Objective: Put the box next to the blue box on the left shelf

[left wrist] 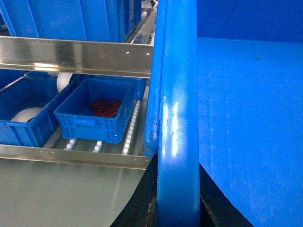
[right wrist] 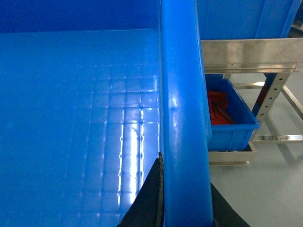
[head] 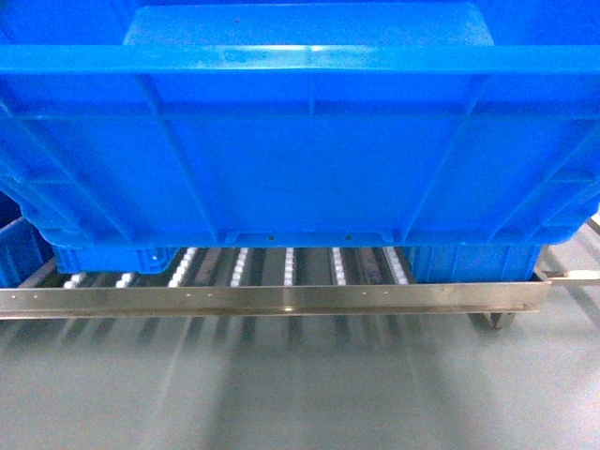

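Box: you hold the blue box (head: 300, 141) raised just above the near rail of the left shelf (head: 272, 300).
Left gripper (left wrist: 176, 208): clamped on the box's left rim.
Right gripper (right wrist: 184, 208): clamped on the right rim.
Shelf: smaller blue bins (left wrist: 94, 113) sit on its rollers.
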You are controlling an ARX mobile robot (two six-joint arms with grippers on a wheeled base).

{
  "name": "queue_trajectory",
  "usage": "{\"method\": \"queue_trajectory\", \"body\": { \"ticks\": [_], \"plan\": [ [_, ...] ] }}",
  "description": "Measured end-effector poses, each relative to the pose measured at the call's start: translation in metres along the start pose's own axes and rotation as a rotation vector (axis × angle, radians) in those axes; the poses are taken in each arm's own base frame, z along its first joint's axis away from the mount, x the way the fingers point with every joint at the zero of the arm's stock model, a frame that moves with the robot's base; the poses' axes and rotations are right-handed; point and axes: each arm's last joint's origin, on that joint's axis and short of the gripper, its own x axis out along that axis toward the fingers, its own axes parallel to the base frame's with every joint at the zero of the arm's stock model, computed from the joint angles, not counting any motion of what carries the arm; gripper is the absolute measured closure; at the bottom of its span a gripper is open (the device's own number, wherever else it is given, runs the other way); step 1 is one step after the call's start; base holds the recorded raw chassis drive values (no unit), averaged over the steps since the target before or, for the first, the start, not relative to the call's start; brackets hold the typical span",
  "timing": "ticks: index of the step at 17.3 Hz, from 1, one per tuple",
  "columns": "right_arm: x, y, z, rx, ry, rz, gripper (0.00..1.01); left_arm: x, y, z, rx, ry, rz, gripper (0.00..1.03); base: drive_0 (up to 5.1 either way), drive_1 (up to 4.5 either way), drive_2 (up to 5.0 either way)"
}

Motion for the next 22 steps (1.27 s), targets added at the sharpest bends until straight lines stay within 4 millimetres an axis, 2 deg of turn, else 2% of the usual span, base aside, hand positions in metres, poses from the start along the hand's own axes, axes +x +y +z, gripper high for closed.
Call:
{"method": "queue_trajectory", "body": {
  "ticks": [4, 22],
  "plan": [
    [0.0000, 0.0000, 0.0000, 0.000, 0.000, 0.000, 0.93, 0.0000, 0.0000, -0.0002, 0.000, 0.002, 0.000, 0.94, -4.9, 2.51, 2.5],
    [-0.0003, 0.0018, -0.0002, -0.001, 0.000, 0.003, 0.93, -0.0004, 0.0008, 0.0004, 0.005, 0.000, 0.002, 0.94, 0.0, 0.00, 0.0]
  ]
}}
